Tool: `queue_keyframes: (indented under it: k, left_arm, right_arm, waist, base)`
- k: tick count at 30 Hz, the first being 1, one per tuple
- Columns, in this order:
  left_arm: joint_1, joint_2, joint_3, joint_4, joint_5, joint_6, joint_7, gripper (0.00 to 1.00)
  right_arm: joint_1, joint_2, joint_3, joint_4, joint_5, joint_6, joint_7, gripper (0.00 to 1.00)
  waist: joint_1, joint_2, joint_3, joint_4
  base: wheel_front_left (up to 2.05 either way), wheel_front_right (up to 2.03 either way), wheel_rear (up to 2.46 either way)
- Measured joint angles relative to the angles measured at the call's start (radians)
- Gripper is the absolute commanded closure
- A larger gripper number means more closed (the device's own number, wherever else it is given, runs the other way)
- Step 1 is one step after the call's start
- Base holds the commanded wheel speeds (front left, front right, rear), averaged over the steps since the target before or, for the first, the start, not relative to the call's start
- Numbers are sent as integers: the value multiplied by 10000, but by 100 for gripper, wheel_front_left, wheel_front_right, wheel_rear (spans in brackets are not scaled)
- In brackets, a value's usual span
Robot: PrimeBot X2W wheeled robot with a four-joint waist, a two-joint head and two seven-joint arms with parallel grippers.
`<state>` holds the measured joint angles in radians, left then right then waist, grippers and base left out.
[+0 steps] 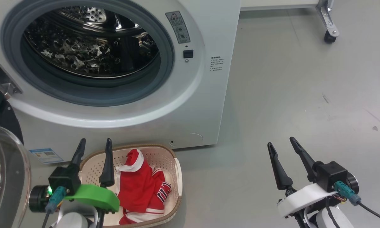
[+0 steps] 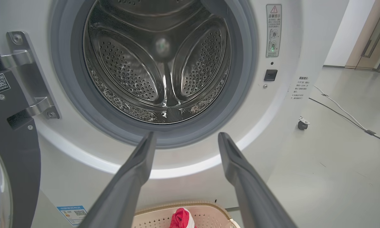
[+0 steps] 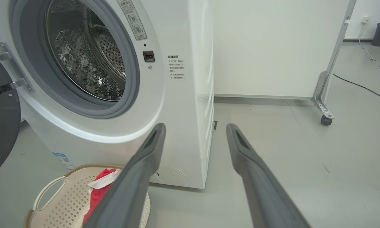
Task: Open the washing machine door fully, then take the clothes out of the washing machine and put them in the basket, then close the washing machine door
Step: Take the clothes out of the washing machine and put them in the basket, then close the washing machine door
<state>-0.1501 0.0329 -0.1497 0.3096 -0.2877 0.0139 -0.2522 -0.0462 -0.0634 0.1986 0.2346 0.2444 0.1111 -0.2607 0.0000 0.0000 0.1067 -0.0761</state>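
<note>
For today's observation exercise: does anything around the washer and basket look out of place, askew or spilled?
Nothing stands out. The clothes lie inside the basket, the washing machine door hangs open, and the drum looks empty.

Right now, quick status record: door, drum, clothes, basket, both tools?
door: open, swung left
drum: no clothes visible
clothes: red jersey, lying in basket
basket: on floor, in front of washer
left tool: open, holding nothing, by basket
right tool: open, holding nothing, over floor right of washer
remaining: load jersey into drum, close door
</note>
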Motion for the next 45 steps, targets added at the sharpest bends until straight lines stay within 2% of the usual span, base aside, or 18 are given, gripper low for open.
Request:
queue_keyframes:
  k: [8,18,28,45]
  left_arm:
    - [1040,12,-221,-546,-25,176,2,0]
    - [2112,50,-481,-1383,-25,351,59,0]
    - [2713,84,-552,-2184,-8,514,242,0]
    - [3275,134,-598,-3070,79,694,681,0]
  right_arm:
    - [397,12,35,-10,-6,-12,0,0]
    - [876,21,25,-123,-38,-190,0,0]
    - [1049,38,38,-316,-67,-339,0,0]
    - [1209,61,100,-456,-67,-366,0,0]
  waist:
    - [0,0,-596,176]
    - [0,0,-1135,353]
    - [0,0,-1239,370]
    - [0,0,-1227,310]
  base:
    - [0,0,0]
    - [0,0,0]
    - [0,0,0]
    - [0,0,0]
